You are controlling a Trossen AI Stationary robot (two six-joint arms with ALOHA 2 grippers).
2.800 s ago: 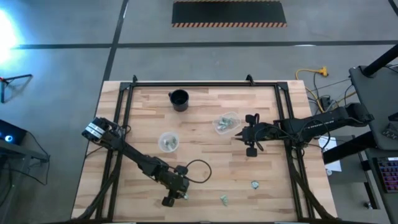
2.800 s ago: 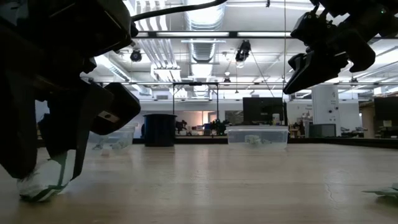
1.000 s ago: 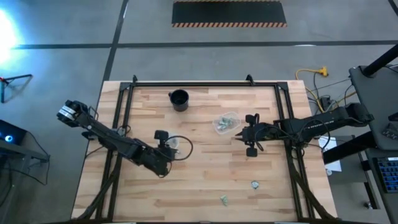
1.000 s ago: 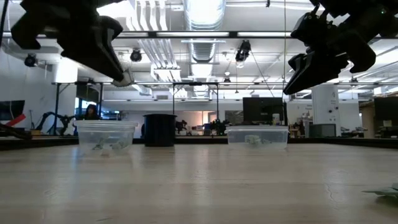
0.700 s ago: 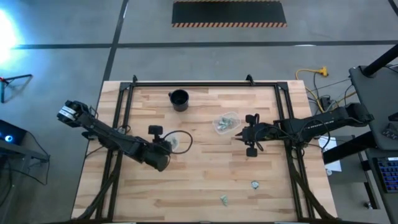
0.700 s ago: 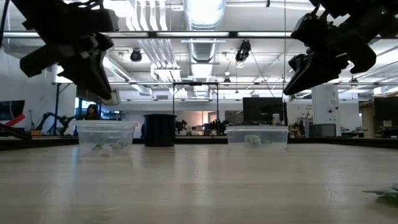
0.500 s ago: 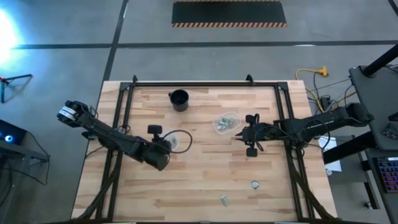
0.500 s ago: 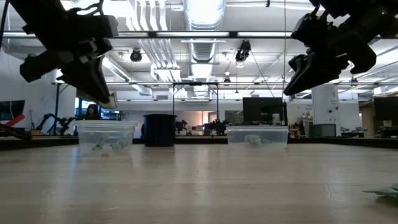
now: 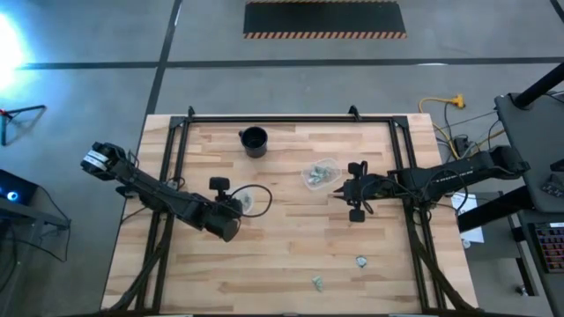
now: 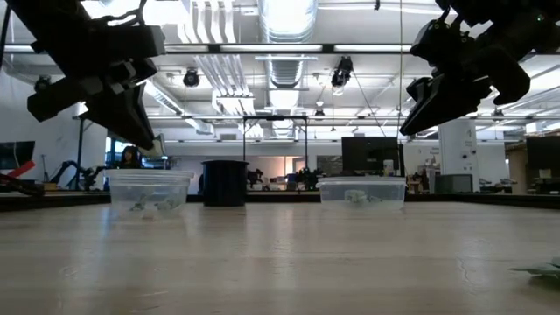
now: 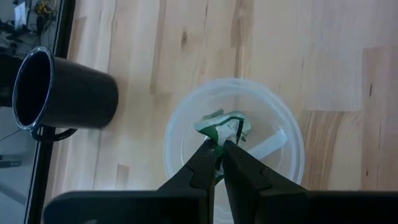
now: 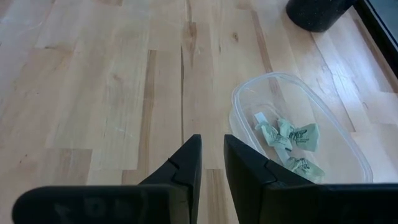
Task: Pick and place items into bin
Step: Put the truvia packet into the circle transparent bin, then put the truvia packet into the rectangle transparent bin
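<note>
Left gripper (image 11: pixel 219 148) pinching one item (image 11: pixel 225 126) directly above the left clear cup (image 11: pixel 292 140), not released yet; right gripper (image 12: pixel 212 149) idle, fingers nearly together, empty, its cup (image 12: pixel 348 149) just beside; two loose pieces (image 9: pixel 361 261) remain.

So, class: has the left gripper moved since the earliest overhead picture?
Yes. The left gripper has left the table's near edge and now hangs over the clear cup, nearer the black cup, shut on a green item.
</note>
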